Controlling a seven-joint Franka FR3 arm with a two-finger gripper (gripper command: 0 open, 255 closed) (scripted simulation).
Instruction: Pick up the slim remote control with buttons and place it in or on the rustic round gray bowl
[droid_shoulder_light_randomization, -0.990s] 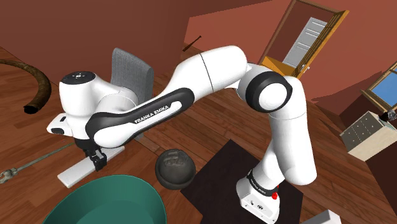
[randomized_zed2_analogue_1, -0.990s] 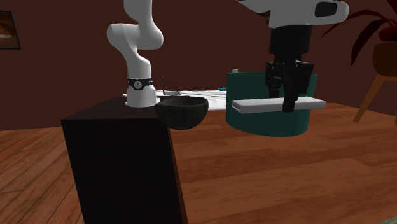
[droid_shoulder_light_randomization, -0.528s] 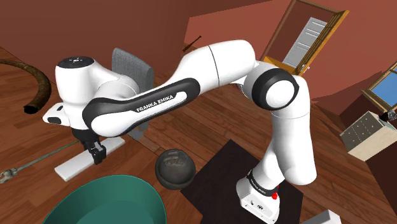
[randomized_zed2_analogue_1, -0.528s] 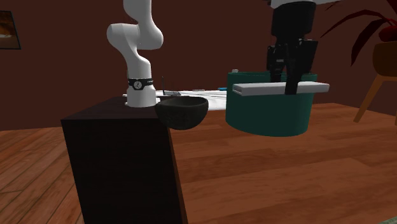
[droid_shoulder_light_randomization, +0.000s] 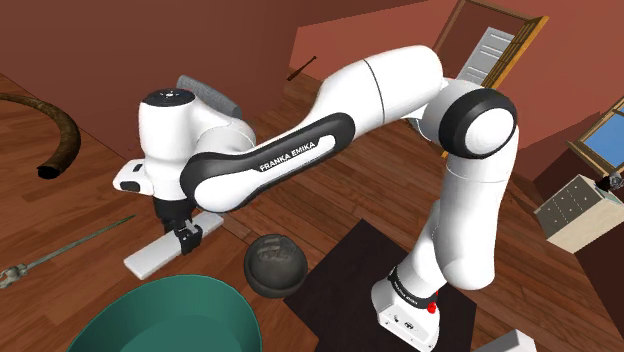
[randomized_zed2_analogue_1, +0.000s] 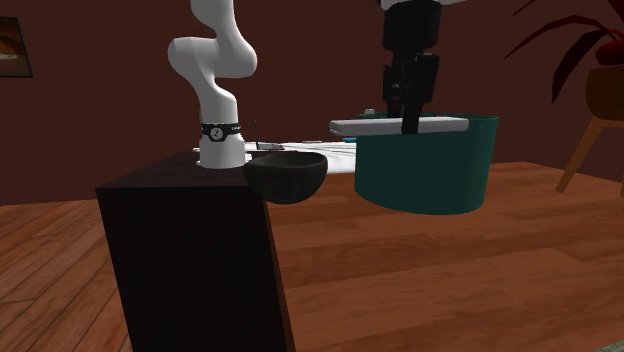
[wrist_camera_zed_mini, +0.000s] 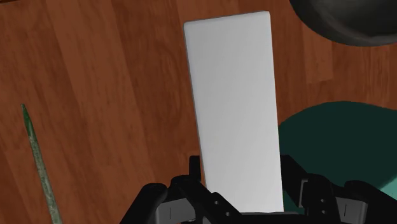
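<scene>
The remote is drawn as a plain white flat slab (droid_shoulder_light_randomization: 150, 257) with no buttons to be seen. My black gripper (droid_shoulder_light_randomization: 187, 238) is shut on it near its middle and holds it level in the air, above the wooden floor. In the wrist view the slab (wrist_camera_zed_mini: 234, 108) reaches out from between the fingers (wrist_camera_zed_mini: 198, 175) toward the dark grey round bowl (wrist_camera_zed_mini: 347, 19). That bowl (droid_shoulder_light_randomization: 273, 265) sits at the edge of the dark stand, to the shoulder view's right of the gripper. In the second exterior view the slab (randomized_zed2_analogue_1: 400, 125) hangs to the right of the bowl (randomized_zed2_analogue_1: 287, 175) and higher.
A big teal tub (droid_shoulder_light_randomization: 165, 315) stands just below the held slab, close to the bowl; behind the slab it also rises as the tub (randomized_zed2_analogue_1: 430, 170). A thin green rod (wrist_camera_zed_mini: 38, 159) lies on the floor. A grey chair (droid_shoulder_light_randomization: 205, 92) stands behind the arm.
The arm has carried the slab toward the bowl: rightward in the shoulder view, leftward and upward in the second exterior view. The grip has stayed shut.
</scene>
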